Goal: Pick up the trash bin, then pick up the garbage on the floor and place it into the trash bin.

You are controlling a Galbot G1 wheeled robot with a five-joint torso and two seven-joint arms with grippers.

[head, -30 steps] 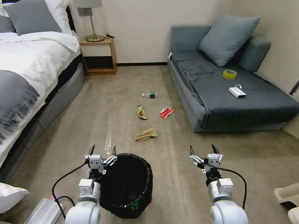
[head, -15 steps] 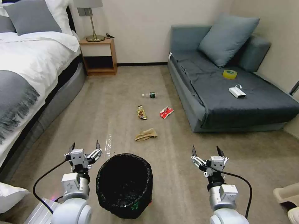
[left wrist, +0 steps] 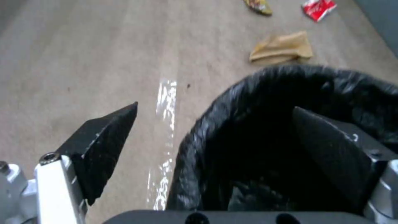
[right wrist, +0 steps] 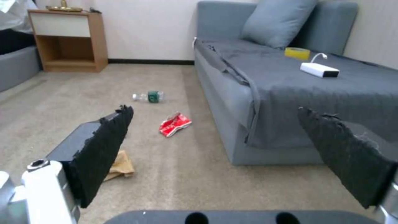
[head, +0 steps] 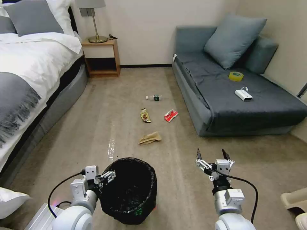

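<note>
The left pincer point(head: 107, 176), released wide, has moved in from beside the trash bin point(head: 129, 191) and is now straddling its rim, ready to clench. The right pincer point(head: 212, 158) is hovering released nearby.

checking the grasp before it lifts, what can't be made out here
- Head view: left gripper fingertips merge into the trash bin liner.
- Left wrist view: one finger sits inside the rim, contact unclear.
- Bin's base: hidden by its own body.
- Bottle label: too small.
</note>
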